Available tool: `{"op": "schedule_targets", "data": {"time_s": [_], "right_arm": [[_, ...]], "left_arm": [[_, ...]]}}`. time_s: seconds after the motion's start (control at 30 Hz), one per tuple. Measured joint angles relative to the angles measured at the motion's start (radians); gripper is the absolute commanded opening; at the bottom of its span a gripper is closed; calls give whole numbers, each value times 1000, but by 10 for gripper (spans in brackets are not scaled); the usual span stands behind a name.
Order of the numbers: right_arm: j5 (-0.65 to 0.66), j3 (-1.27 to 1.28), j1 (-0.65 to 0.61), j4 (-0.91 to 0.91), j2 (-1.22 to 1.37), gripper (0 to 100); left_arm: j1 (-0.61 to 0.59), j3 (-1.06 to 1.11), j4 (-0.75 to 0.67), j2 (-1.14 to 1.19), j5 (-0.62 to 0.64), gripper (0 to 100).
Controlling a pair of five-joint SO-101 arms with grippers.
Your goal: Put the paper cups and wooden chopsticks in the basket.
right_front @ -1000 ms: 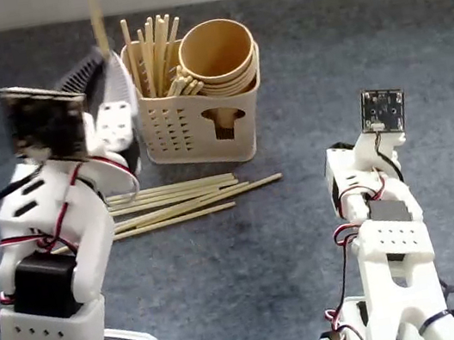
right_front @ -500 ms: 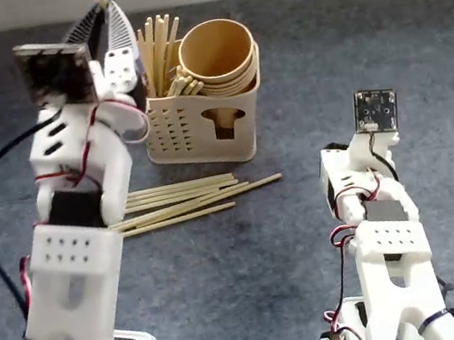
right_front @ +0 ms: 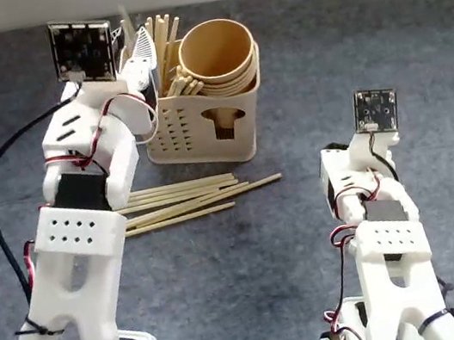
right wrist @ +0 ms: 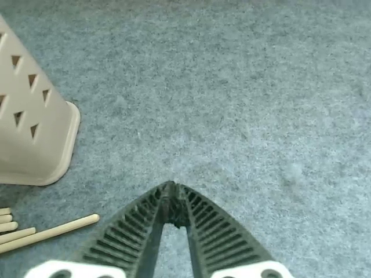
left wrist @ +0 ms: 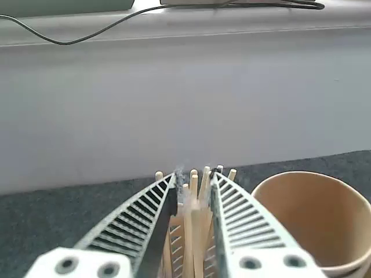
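Observation:
A beige basket [right_front: 203,130] stands at the back of the grey mat with stacked paper cups [right_front: 216,50] in its right half and several upright wooden chopsticks [right_front: 156,47] in its left half. Several more chopsticks [right_front: 189,201] lie flat on the mat in front of it. My left gripper [right_front: 136,45] hangs over the chopstick side of the basket. In the left wrist view this gripper [left wrist: 194,176] is slightly open, with chopstick tips [left wrist: 194,191] showing in the gap and a cup [left wrist: 313,214] beside it. My right gripper [right wrist: 172,188] is shut and empty, low over bare mat.
The right arm [right_front: 378,214] stands folded at the front right, apart from the basket. In the right wrist view the basket corner [right wrist: 29,133] and the ends of the loose chopsticks [right wrist: 46,231] lie off to one side. A pale wall bounds the mat's far edge.
The left arm moved a little sideways and down over the basket, carrying a chopstick upright. Its fingers now stand parted above the basket. The right arm barely moved.

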Motion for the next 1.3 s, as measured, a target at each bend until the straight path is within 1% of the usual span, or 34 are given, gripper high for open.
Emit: {"op": "schedule_targets", "data": {"time_s": [0.23, 0.4, 0.53, 0.63, 0.77, 1.0, 1.13, 1.23, 1.3], "right_arm": [[0, 0, -2, 0, 0, 10], [0, 0, 0, 0, 0, 10], [0, 0, -2, 0, 0, 10], [0, 0, -2, 0, 0, 10], [0, 0, -2, 0, 0, 10], [0, 0, -2, 0, 0, 10], [0, 0, -2, 0, 0, 10], [0, 0, 0, 0, 0, 10], [0, 0, -2, 0, 0, 10]], "left_arm": [[-3, -150, 281, 0, 0, 109], [-3, -207, 506, 0, 0, 109], [-3, -207, 597, 0, -6, 108], [-3, -207, 652, 0, -77, 108], [20, -216, 772, -2, -163, 108], [147, -216, 953, -97, -272, 108], [219, -215, 1083, -100, -362, 111], [222, -176, 1123, -74, -442, 116], [219, -124, 1129, -41, -500, 141]]}}
